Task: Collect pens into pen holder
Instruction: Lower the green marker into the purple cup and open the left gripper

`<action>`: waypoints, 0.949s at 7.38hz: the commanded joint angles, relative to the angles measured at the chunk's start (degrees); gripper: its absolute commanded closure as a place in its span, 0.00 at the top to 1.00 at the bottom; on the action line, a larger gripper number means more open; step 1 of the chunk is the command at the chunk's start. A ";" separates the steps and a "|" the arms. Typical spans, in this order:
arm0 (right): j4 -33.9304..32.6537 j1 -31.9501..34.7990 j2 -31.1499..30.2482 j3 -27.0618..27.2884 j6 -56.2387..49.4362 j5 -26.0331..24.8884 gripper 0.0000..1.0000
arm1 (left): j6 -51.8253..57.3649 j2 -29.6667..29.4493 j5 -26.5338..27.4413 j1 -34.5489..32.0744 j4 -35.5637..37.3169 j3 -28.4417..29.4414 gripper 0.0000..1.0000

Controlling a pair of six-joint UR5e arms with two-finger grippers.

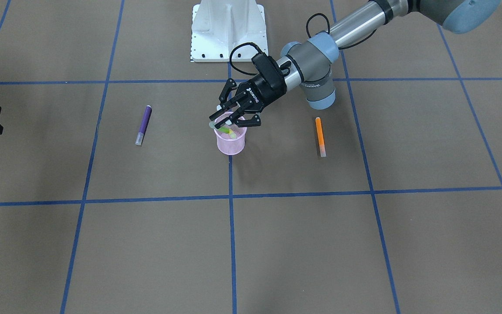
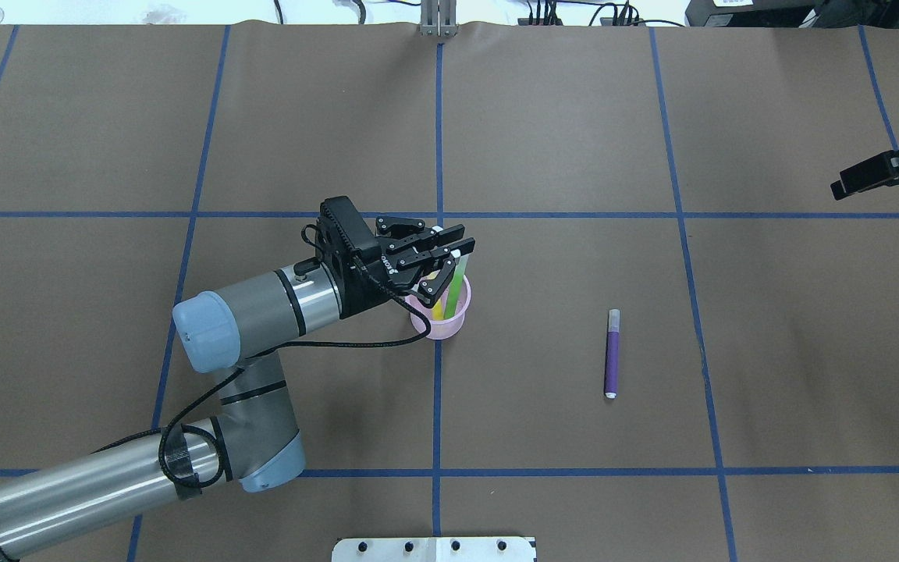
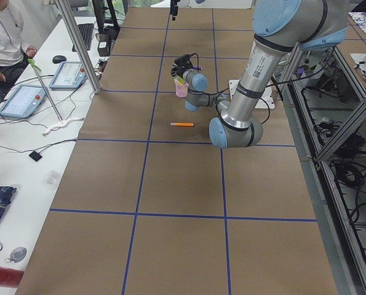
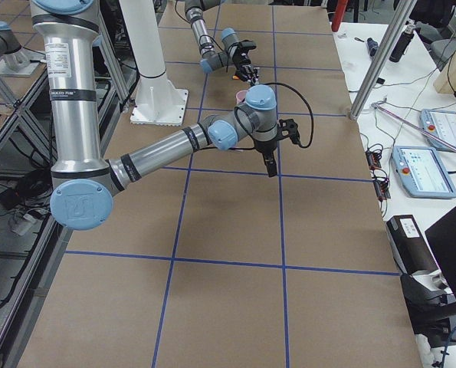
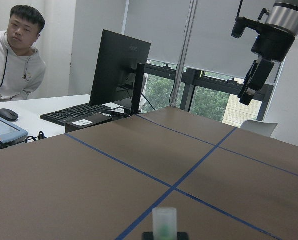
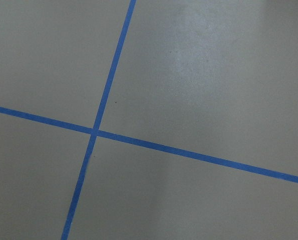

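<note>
Pens half collected

Left gripper [image 1: 233, 121] hangs over the pen holder [image 1: 231, 144], fingers slightly apart, clamping nothing; green pen [image 2: 457, 279] and yellowish pen [image 2: 439, 306] stand in it just under the fingertips. Purple pen [image 1: 143, 124] lies well beyond the fingertips, orange pen [image 1: 320, 136] back behind the wrist, both yet to collect. Right gripper [image 2: 843, 186] sits far off; whether its fingers are apart I cannot tell.

Matt brown paper table cover [image 1: 146, 253], blue tape lines [image 1: 232, 244], pink wire-mesh pen holder [image 1: 231, 146], shiny metal arm tube [image 1: 357, 24]
</note>
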 commanded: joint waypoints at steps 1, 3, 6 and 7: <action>-0.04 0.00 0.01 0.00 0.16 0.07 1.00 | -0.22 -0.26 0.12 0.14 0.25 -0.07 1.00; -0.04 0.00 0.19 0.26 0.24 0.42 1.00 | -0.22 -0.08 -0.49 -0.47 4.08 -1.12 1.00; -0.04 -0.61 1.51 -0.09 0.42 0.69 1.00 | -0.22 4.11 -5.66 -1.53 30.03 -16.44 1.00; -0.04 -0.70 1.51 0.00 0.51 0.68 1.00 | -0.22 6.14 -10.03 -3.44 41.62 -23.12 1.00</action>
